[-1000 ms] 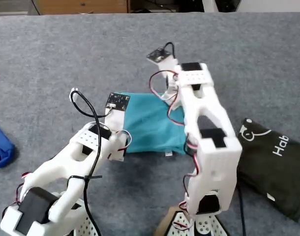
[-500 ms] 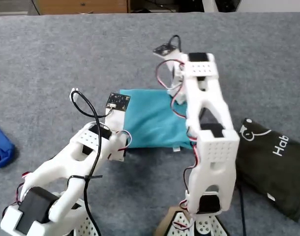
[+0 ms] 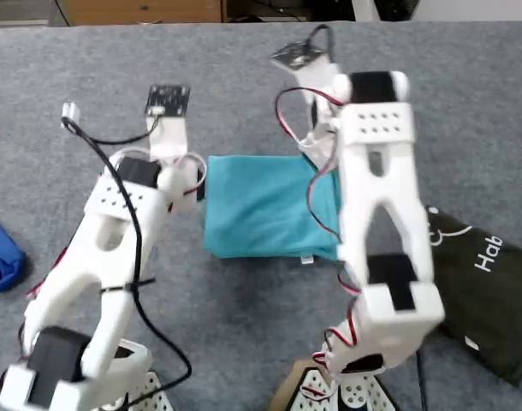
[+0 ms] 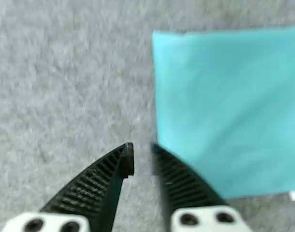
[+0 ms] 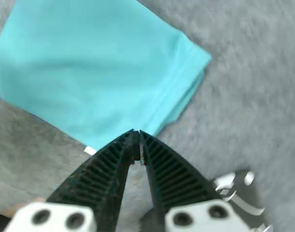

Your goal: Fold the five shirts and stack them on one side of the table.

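Folded teal cotton shirt (image 3: 265, 210) flat on grey felt table (image 3: 115, 68). Left gripper (image 4: 141, 155) at its edge, jaws narrowly parted, empty. Right gripper (image 5: 138, 143) over a hem, pinched closed, empty.

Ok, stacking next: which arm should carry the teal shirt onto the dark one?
Probably right: the right gripper is over the side of the teal shirt nearest the dark shirt; the left gripper is opposite.
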You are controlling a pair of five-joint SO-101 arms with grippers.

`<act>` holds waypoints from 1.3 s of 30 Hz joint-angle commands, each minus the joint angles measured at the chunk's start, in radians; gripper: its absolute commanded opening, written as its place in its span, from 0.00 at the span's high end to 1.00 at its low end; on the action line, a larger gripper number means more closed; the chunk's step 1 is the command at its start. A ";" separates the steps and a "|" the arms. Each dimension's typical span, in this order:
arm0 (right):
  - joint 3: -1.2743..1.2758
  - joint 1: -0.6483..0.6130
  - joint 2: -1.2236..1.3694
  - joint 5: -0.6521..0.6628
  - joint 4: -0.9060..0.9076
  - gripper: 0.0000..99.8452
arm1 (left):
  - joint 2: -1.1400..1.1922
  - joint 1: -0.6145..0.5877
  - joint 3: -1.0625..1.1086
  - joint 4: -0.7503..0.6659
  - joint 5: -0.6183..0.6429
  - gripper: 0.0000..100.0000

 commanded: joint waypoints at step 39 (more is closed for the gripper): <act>0.920 0.015 -0.070 -0.245 -0.703 0.75 | 0.878 -0.009 -0.856 0.140 0.041 0.84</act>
